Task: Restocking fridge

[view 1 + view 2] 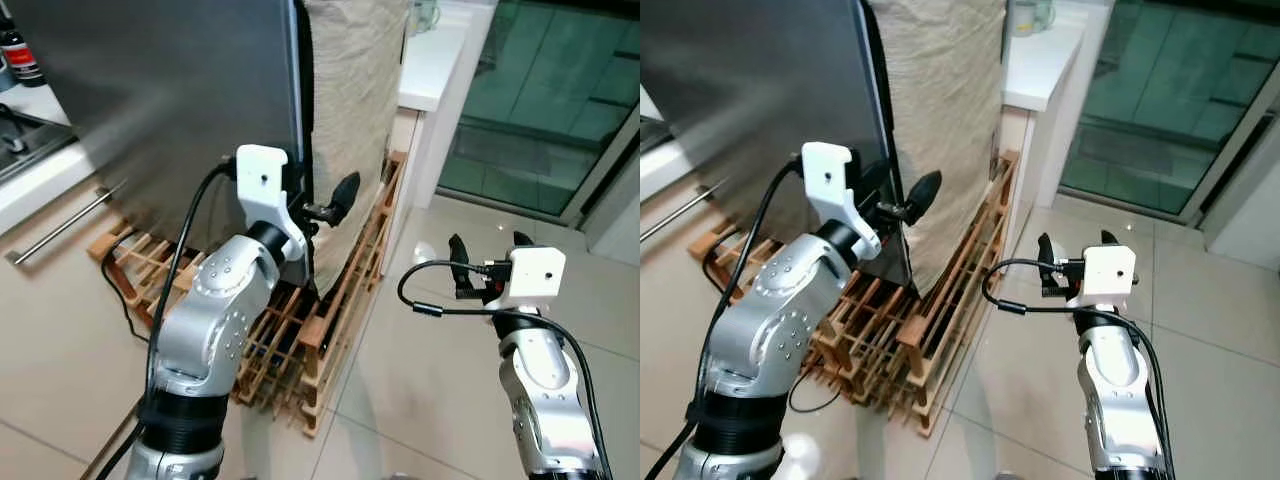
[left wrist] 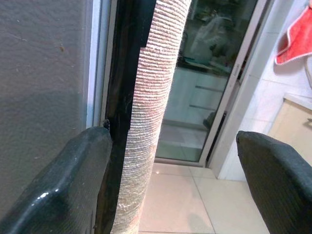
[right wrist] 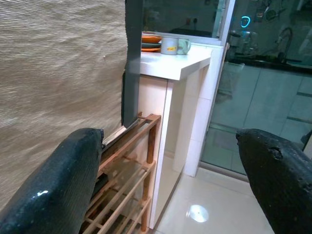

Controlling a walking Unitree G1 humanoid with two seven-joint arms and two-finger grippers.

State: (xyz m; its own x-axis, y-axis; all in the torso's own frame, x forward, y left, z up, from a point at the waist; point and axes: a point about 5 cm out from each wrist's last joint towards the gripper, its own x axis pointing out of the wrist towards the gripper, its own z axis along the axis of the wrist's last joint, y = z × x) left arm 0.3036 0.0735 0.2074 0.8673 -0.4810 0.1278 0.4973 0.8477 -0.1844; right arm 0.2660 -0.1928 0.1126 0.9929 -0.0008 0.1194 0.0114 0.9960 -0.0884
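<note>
Fridge door [image 1: 160,100], grey and closed, stands before me with its right edge at my left gripper [image 1: 322,205], whose fingers are spread, one finger [image 2: 63,185] touching the door's dark edge. Beige cloth [image 1: 350,120] hangs beside that edge, above a wooden rack [image 1: 330,310]. My right gripper [image 1: 490,262] hovers over the floor tiles [image 1: 440,380], fingers apart, holding nothing

The left pincer [image 1: 325,205] is sitting at the fridge door [image 1: 160,110] edge; the wooden rack [image 1: 330,320] is lying below it.
</note>
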